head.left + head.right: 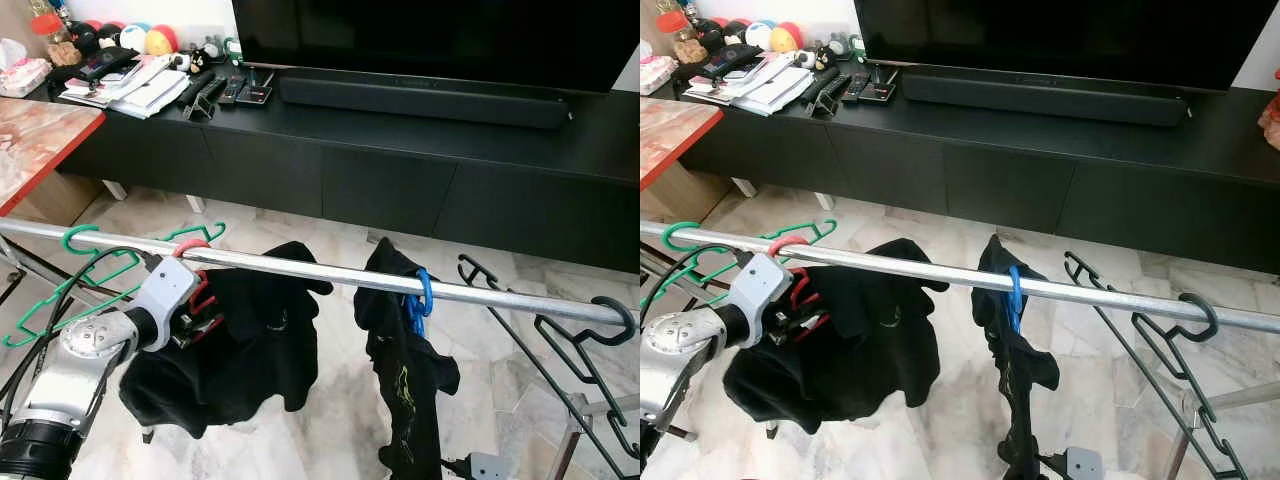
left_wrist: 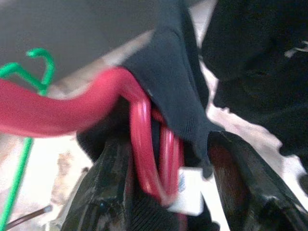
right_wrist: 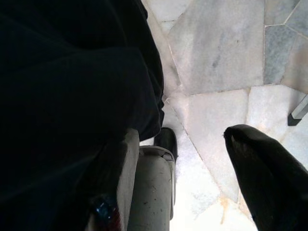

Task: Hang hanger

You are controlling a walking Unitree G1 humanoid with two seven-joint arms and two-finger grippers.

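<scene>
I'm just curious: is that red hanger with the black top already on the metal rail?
On: the red plastic hanger's hook curls over the silver metal rail, left hand open around its neck.

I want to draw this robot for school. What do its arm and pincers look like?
The left arm is shiny silver metal, round like a tube, with a black ring near the bottom and thin black cables beside it. Its wrist is a pale grey rounded block. The left pincer and right pincer each have two long, chunky black fingers.
</scene>
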